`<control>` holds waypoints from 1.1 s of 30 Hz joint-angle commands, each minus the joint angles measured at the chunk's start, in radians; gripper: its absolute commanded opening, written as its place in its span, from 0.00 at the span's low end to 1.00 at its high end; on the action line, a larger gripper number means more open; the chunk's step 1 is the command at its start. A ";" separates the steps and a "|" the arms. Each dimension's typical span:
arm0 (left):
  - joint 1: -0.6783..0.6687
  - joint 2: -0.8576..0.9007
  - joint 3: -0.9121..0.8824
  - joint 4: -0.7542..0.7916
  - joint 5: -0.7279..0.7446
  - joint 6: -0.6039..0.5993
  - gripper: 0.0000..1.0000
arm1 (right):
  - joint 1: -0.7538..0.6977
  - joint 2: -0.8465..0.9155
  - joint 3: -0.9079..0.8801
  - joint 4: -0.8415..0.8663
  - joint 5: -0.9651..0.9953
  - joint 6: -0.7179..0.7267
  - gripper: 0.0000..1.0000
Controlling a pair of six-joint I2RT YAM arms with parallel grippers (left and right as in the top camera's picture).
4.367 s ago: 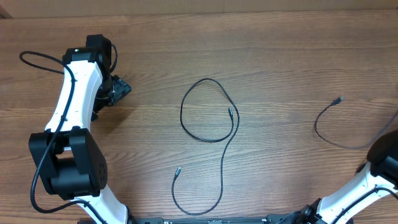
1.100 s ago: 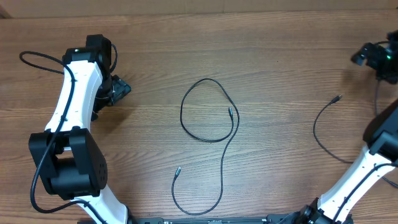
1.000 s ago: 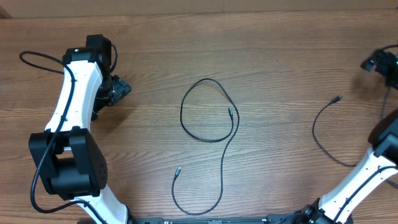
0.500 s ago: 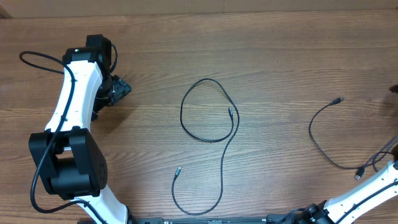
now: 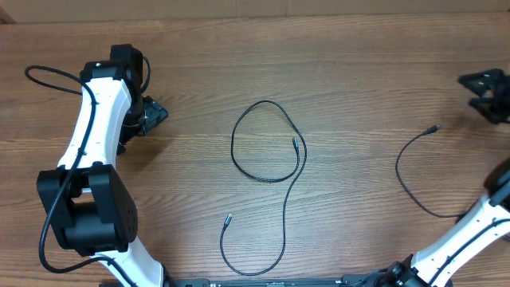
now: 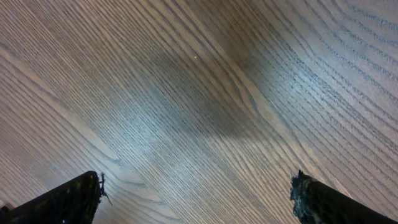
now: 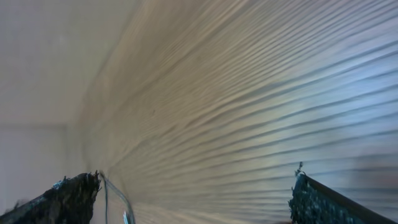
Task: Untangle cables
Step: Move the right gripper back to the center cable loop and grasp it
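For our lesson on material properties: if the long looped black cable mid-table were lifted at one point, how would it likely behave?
Probably floppy: the looped cable lies in soft curves, so it would likely drape from the grip. Likely light, being thin. Pushed, it would probably bend and slide on the table rather than roll.

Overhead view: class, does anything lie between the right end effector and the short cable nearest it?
Nothing visible does. Only bare wooden table lies between the open right end effector and the short cable.
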 commanded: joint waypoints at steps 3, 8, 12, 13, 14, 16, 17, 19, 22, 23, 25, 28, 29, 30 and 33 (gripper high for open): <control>-0.007 -0.003 0.006 -0.002 0.001 0.018 1.00 | 0.154 -0.026 0.136 -0.083 0.146 -0.022 1.00; -0.007 -0.003 0.006 -0.002 0.001 0.019 1.00 | 0.286 -0.077 0.262 -0.192 0.285 -0.014 1.00; -0.007 -0.003 0.006 -0.002 0.001 0.018 0.99 | 0.381 -0.140 0.306 -0.249 0.367 0.019 1.00; -0.007 -0.003 0.006 -0.002 0.001 0.018 1.00 | 0.393 -0.151 0.306 -0.253 0.374 0.025 1.00; -0.007 -0.003 0.006 -0.002 0.001 0.018 1.00 | 0.420 -0.174 0.306 -0.264 0.390 0.028 1.00; -0.007 -0.003 0.006 -0.002 0.001 0.018 1.00 | 0.478 -0.216 0.306 -0.293 0.428 0.029 1.00; -0.007 -0.003 0.006 -0.002 0.001 0.019 1.00 | 0.500 -0.229 0.306 -0.303 0.443 0.035 1.00; -0.007 -0.003 0.006 -0.002 0.001 0.018 1.00 | 0.568 -0.262 0.306 -0.333 0.461 0.035 1.00; -0.007 -0.003 0.006 -0.002 0.001 0.018 1.00 | 0.655 -0.281 0.306 -0.377 0.505 0.035 1.00; -0.007 -0.003 0.006 -0.002 0.001 0.019 1.00 | 0.697 -0.281 0.305 -0.402 0.528 0.035 1.00; -0.007 -0.003 0.006 -0.002 0.001 0.019 1.00 | 0.745 -0.279 0.305 -0.424 0.563 0.034 1.00; -0.007 -0.003 0.006 -0.002 0.001 0.018 0.99 | 0.811 -0.278 0.299 -0.424 0.610 0.034 1.00; -0.007 -0.003 0.006 -0.002 0.001 0.018 1.00 | 0.830 -0.278 0.298 -0.423 0.625 0.034 1.00; -0.006 -0.003 0.006 -0.002 0.001 0.019 1.00 | 0.854 -0.278 0.298 -0.417 0.645 0.034 1.00; -0.005 -0.003 0.006 -0.002 0.001 0.018 1.00 | 0.887 -0.277 0.293 -0.412 0.655 0.018 1.00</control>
